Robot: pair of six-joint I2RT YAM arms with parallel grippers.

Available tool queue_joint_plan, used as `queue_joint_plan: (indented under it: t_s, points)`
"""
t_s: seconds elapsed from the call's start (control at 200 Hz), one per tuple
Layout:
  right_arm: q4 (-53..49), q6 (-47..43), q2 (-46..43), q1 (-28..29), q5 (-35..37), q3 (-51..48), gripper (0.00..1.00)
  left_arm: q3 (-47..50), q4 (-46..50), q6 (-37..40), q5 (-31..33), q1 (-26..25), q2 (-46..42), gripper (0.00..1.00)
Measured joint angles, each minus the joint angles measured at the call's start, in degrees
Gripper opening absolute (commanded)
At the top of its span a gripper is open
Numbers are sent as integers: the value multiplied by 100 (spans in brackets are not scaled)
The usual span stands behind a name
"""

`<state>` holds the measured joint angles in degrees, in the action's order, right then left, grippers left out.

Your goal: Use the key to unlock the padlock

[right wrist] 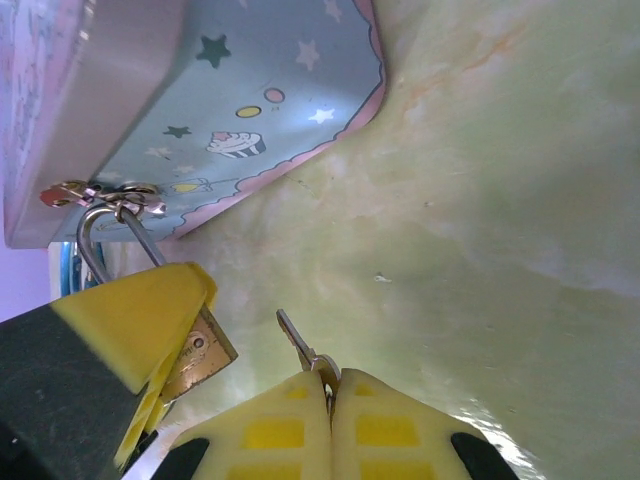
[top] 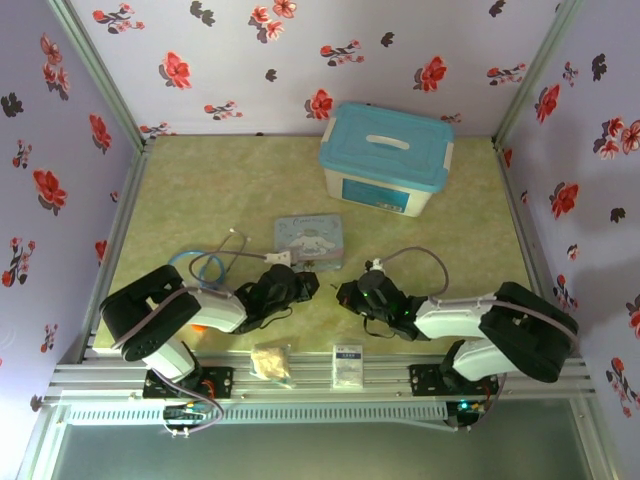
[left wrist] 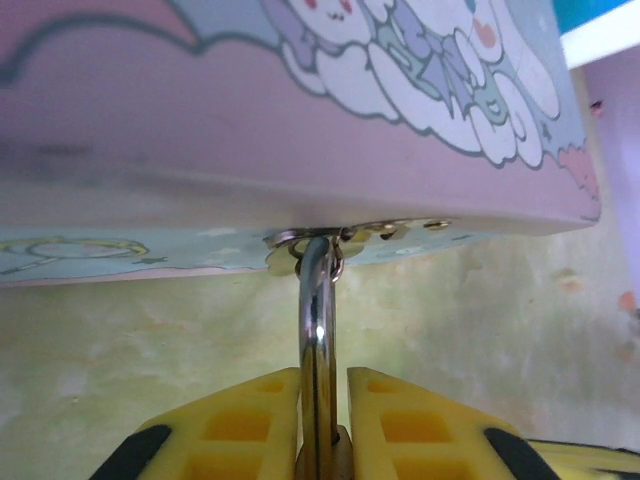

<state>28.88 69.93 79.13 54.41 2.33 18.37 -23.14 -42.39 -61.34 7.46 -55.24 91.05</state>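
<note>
The brass padlock (right wrist: 203,352) hangs by its silvery shackle (left wrist: 318,320) from the hasp of the pastel cartoon tin (left wrist: 300,130). My left gripper (left wrist: 323,375) is shut on the padlock, its yellow fingers (left wrist: 240,420) pressed against both sides. In the top view the left gripper (top: 292,282) sits just in front of the tin (top: 310,240). My right gripper (right wrist: 330,378) is shut on the key (right wrist: 296,338), whose slim blade sticks out up and left. The blade's tip is a short gap to the right of the padlock's body. From above, the right gripper (top: 352,295) faces the left one.
A white box with a teal lid (top: 386,157) stands at the back right. A blue-tubed stethoscope (top: 215,262) lies left of the tin. Two small packets (top: 272,360) (top: 348,365) rest on the near rail. Floral walls enclose the green mat (top: 230,190).
</note>
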Motion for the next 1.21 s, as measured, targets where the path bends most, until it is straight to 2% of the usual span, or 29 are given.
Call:
queue_joint_plan:
  t_s: [0.26, 0.5, 0.905, 1.205]
  points:
    - [822, 127, 264, 76, -83, 0, 0, 162, -688, -479, 155, 0, 28, 2]
    - [1161, 262, 280, 173, -59, -11, 0, 168, -1003, -704, 267, 0, 92, 2]
    - [1161, 358, -46, 378, 44, -334, 0, 339, -1694, -1174, 315, -55, 426, 1]
    - [1360, 505, 44, 448, 114, -358, 0, 339, -1989, -1425, 535, -114, 503, 0]
